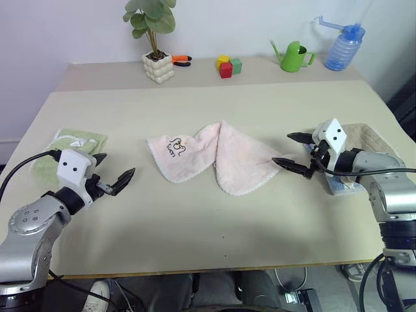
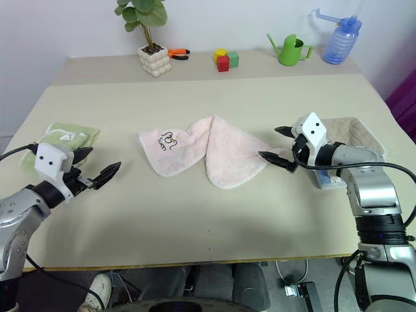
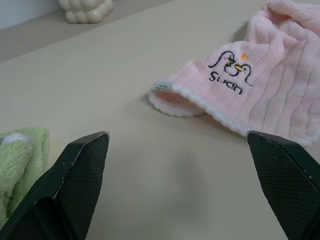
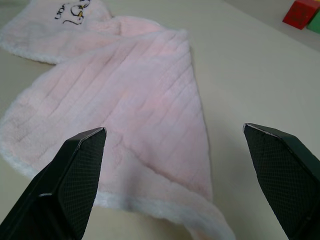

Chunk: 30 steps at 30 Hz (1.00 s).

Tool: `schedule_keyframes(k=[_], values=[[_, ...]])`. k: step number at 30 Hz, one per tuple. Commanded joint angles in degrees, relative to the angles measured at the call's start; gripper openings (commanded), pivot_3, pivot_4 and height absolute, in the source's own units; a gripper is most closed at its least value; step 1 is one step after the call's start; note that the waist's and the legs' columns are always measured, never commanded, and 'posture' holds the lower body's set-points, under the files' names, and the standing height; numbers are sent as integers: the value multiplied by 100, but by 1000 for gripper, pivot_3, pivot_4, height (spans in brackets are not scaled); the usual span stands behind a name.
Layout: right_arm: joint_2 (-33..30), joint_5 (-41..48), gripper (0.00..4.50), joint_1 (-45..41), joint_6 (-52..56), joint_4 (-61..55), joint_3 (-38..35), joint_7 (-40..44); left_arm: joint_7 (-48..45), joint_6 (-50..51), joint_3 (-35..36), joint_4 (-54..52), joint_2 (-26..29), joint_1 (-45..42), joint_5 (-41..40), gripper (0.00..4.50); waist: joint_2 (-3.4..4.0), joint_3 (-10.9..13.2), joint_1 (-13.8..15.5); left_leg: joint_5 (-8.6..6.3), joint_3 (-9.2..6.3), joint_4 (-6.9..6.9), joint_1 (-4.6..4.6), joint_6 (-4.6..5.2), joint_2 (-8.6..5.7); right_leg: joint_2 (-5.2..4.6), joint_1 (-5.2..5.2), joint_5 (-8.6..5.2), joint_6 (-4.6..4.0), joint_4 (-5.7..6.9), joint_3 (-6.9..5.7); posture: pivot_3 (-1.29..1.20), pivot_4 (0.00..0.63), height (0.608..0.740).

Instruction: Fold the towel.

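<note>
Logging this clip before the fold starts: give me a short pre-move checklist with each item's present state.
1. Left tool open and empty: ok.
2. Right tool open and empty: ok.
3. Towel lying flat for folding: not ok, it is bunched and twisted in the middle.
4. Right tool near a towel corner: ok, its tips sit by the towel's right edge; contact cannot tell.
5. Left tool near the embroidered corner: not ok, bare table lies between them.
6. Green towel apart from the pink towel: ok.
</note>
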Motion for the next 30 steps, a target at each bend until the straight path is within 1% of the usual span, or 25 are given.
schedule_keyframes(k=[1, 7, 12, 15, 18, 20, 24, 27, 30], values=[[54, -2, 4482, -232, -126, -40, -13, -18, 59, -147, 103, -152, -2, -30, 31, 4500, 0, 0, 1, 0, 0, 0, 0, 0, 0, 0, 0, 0, 0, 0, 0, 0, 150, 732], [203, -63, 4482, -415, -219, 56, 100, -51, 125, -184, -5, -137, -63, -197, 62, 4500, 0, 0, 2, 0, 0, 0, -1, 0, 0, 0, 0, 0, 0, 0, 0, 0, 150, 732], [345, -199, 4482, -295, -151, -121, 255, -256, 12, -235, -412, -55, -71, -472, 182, 4500, 0, 0, 4, 0, -2, 2, -1, -1, -2, -1, 2, 0, 0, 0, -2, 0, 150, 732], [422, -173, 4482, -191, -54, -316, 289, -360, -127, -406, -694, -51, -29, -400, 356, 4500, 1, 0, -13, 0, -1, 0, 0, -1, -1, 0, 0, 0, 0, 0, -1, 0, 150, 732], [495, -49, 4482, -125, 144, -471, 283, -408, -359, -277, -897, 12, -61, -516, 159, 4500, 1, 0, -9, 2, 0, -1, -1, -4, 0, 0, -3, 0, 0, 0, 0, 0, 150, 732], [524, 45, 4482, -33, 287, -619, 275, -404, -663, -223, -1226, -41, 36, -599, 131, 4500, 0, 0, -1, 1, 0, 0, -1, -2, 0, 0, -3, 0, 0, 0, 0, 0, 150, 732], [612, 29, 4482, 114, 297, -797, 253, -557, -1044, -395, -2008, 156, 265, -984, 632, 4500, 0, 0, 7, 0, -1, 2, -2, 0, -4, -2, 2, 1, 0, 0, -1, 0, 150, 732], [690, 40, 4482, 309, 342, -1031, 259, -697, -1251, -688, -2381, 420, 433, -1135, 1022, 4500, 1, -1, 2, 0, -2, 1, -1, -1, -2, 1, 0, 0, 0, 2, -2, 0, 150, 732], [701, 125, 4482, 507, 486, -1386, 194, -845, -1256, -679, -2782, 843, 255, -1579, 1266, 4500, 2, 0, 3, 1, -2, -3, -1, -1, -1, 2, -3, 0, -1, 0, -1, 0, 150, 732]])
